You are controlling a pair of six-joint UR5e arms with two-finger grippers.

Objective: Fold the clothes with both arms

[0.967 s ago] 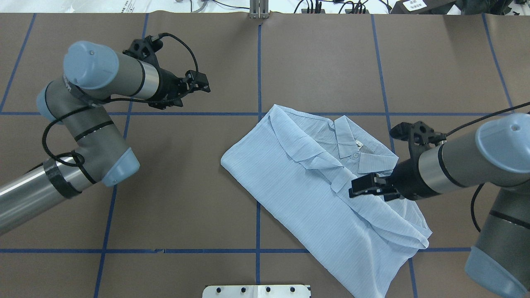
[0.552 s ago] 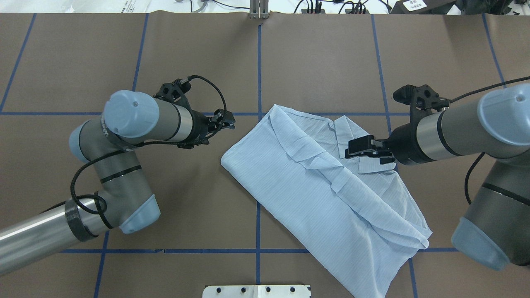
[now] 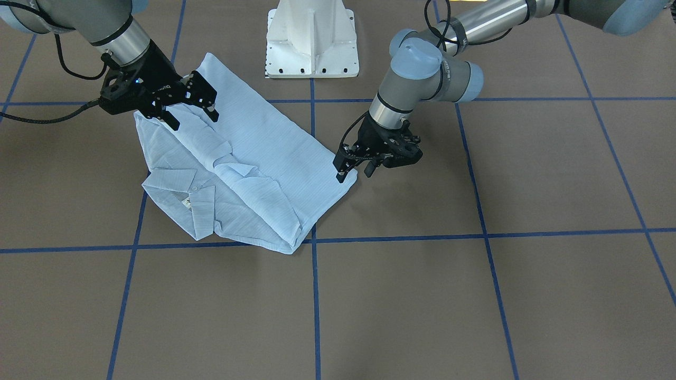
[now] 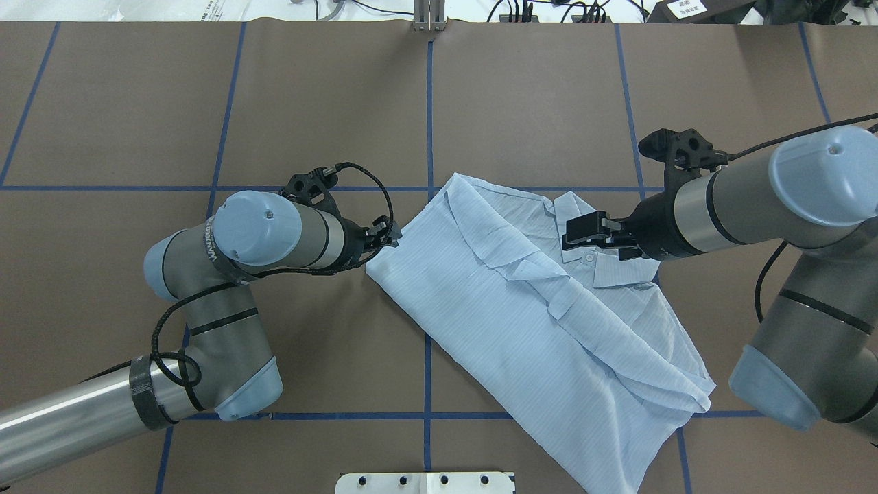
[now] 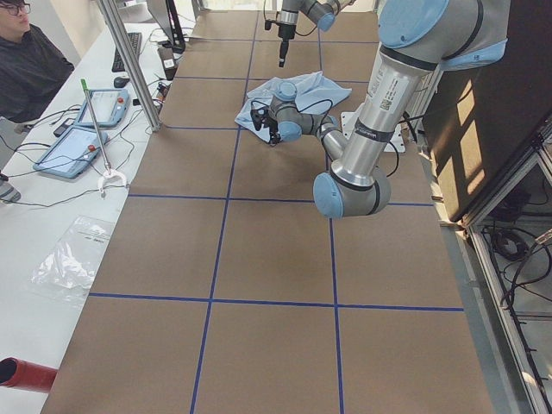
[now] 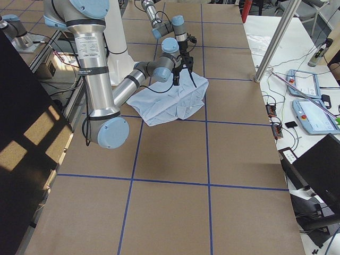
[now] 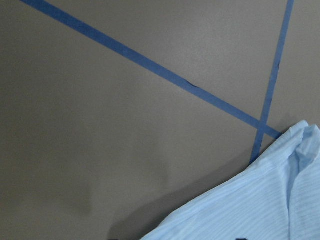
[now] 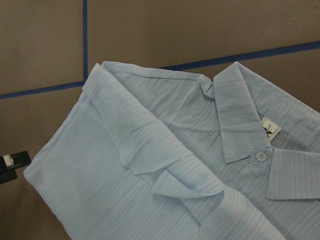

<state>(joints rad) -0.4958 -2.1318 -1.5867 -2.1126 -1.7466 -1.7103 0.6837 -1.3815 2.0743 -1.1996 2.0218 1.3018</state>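
Left arm [image 4: 260, 230] now nearer the corner of the thin striped shirt [image 4: 480, 302], right arm [image 4: 741, 199] above its collar [image 4: 621, 269], both jaws spread.

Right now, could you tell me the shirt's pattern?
Fine stripes on the light-blue shirt, clearest in the right wrist view.

It is a robot lab: a left arm [image 4: 68, 418], a right arm [image 4: 741, 206] and a white pedestal [image 3: 311, 42], a table [image 4: 549, 103] with a blue tape grid [image 4: 430, 103], a bench [image 5: 34, 250] with pendants [image 5: 73, 147] and cables [image 5: 39, 116], a person [image 5: 26, 65] beside it.
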